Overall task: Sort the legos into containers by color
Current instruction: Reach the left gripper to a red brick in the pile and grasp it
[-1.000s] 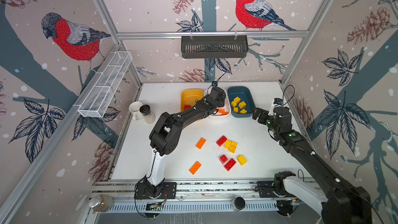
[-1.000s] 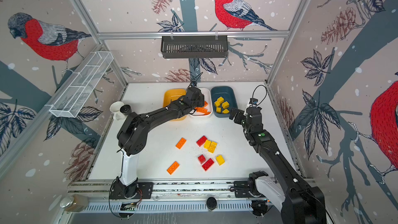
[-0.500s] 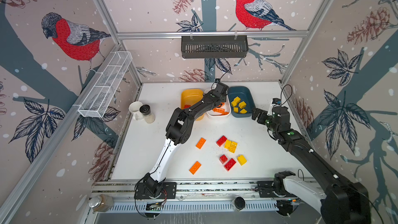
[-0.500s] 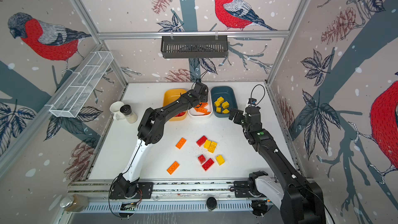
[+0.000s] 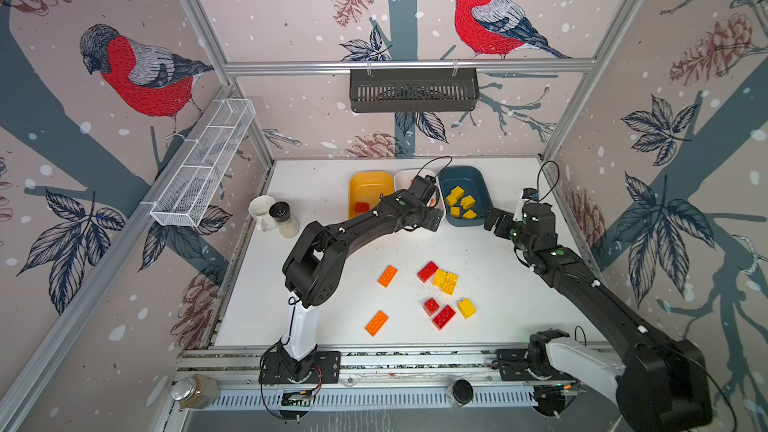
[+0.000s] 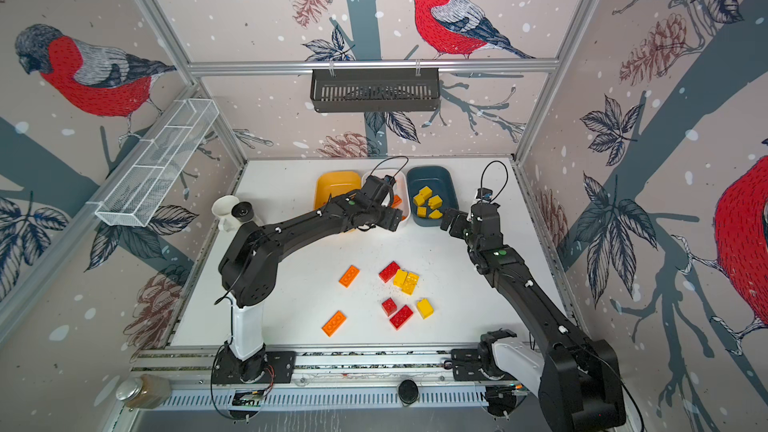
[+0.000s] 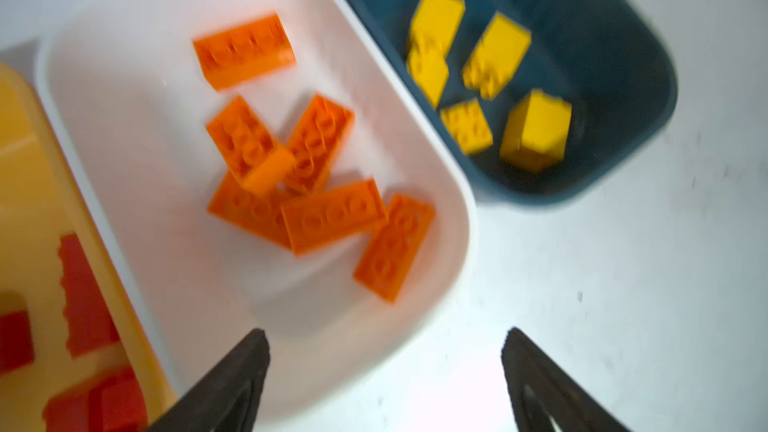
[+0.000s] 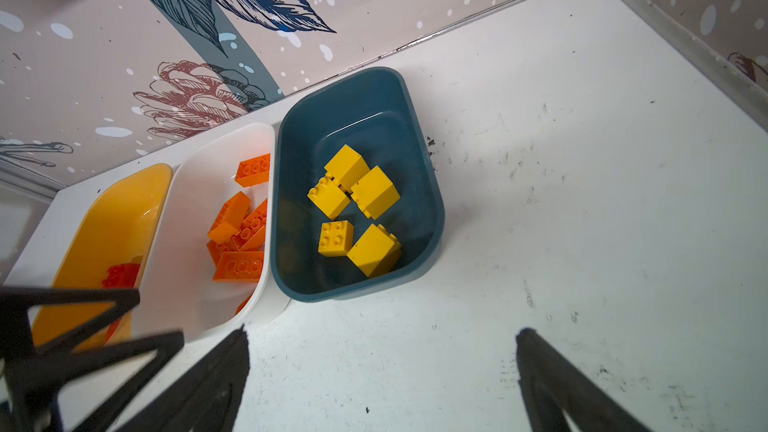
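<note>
- Our left gripper hangs over the near end of the white tub. Its jaws are apart with nothing between them, though this wrist view is blurred.
- Our right gripper is spread wide and empty too, over bare table just in front of the teal tub.
- A heap of orange bricks lies in the white tub and five yellow blocks in the teal tub. A few red bricks lie in the yellow-orange tub.
- Two long orange bricks lie loose toward the front of the table, apart from each other, the nearer one closest to the front edge.
- Beside them, one red brick touches a yellow pair.
- Closer to the front, two red pieces lie close together beside a single yellow block.
- We judge these pieces light, rigid and smooth-sided, and not fragile, so dropping them into a tub should do no harm.
- They look likely to skid or swivel on the table if pinched off centre.
- We would grip each across its short width, on the flat side walls at mid-length, not on the studs.
- The long bricks sit low, so our fingers must come down almost to the table.
- Where the red brick touches the yellow pair, we would come in from its free sides.
</note>
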Motion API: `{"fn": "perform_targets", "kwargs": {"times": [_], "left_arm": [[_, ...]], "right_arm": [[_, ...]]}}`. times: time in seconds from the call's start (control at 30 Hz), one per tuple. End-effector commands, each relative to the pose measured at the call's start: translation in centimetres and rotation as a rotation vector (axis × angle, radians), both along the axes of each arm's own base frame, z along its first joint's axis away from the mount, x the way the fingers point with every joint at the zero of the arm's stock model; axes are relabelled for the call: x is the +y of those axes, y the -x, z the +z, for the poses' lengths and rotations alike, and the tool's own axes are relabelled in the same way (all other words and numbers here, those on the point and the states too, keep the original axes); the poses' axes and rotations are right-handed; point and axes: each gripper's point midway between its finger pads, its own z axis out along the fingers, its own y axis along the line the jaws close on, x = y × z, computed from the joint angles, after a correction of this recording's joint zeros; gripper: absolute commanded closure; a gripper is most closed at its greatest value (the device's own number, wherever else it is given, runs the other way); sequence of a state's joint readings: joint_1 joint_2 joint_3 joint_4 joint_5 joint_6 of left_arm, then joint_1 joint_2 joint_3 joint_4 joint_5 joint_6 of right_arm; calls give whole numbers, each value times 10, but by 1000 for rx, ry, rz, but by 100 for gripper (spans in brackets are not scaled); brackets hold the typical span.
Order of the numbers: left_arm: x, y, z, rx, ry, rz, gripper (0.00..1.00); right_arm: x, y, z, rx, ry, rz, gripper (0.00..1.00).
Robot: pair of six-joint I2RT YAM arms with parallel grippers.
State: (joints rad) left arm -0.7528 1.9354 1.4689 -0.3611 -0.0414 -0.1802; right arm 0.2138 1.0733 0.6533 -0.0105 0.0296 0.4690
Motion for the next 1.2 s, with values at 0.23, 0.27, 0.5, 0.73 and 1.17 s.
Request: {"fn": "perform_targets", "kwargs": {"times": [0.23,0.27,0.5,0.73,1.17], "left_arm": [[31,89,-35,116,-66,-232,13],[32,93,-40,124,-80,-239,13],[22,101,-60,152,-96,-294,18],[12,115,-75,199,-97,-380,19],[4,112,-59,145,-33,-359,16]], "right_arm": [[-4,-3,6,-20,2,-27,0],[-4,-3,7,-22,3,-29,0],[-6,-5,11,-28,15,-36,0],[-9,-5,8,-20,28,-49,0],[-10,-6,5,-7,29,-59,0]]}}
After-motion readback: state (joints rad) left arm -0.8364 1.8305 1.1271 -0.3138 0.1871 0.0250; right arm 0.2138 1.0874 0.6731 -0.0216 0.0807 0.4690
